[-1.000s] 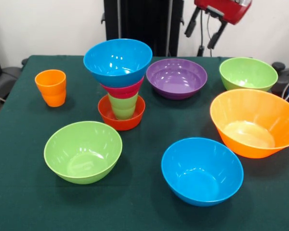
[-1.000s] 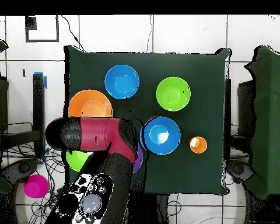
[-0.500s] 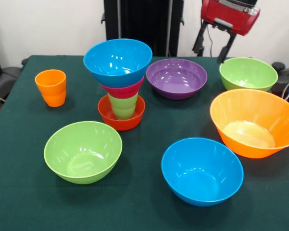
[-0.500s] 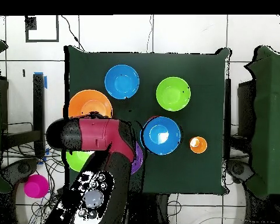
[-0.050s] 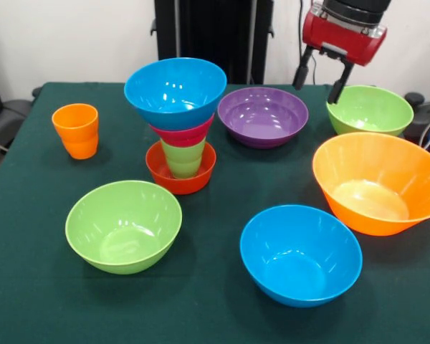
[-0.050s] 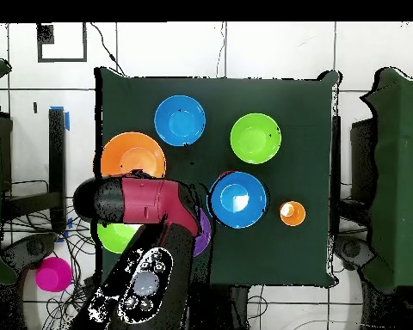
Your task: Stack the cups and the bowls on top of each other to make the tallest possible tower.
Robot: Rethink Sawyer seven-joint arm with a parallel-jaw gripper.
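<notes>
From above, the arm covers most of the purple bowl and much of the far lime bowl. In the tower, the blue bowl hides most of the pink bowl under it, and the green cup's foot sits out of sight inside the red bowl. The front view's top edge cuts off the arm above the claw. The big orange bowl runs off the right edge.

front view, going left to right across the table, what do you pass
orange cup → near lime green bowl → tower → purple bowl → near blue bowl → far lime green bowl and large orange bowl, overlapping at the right
</notes>
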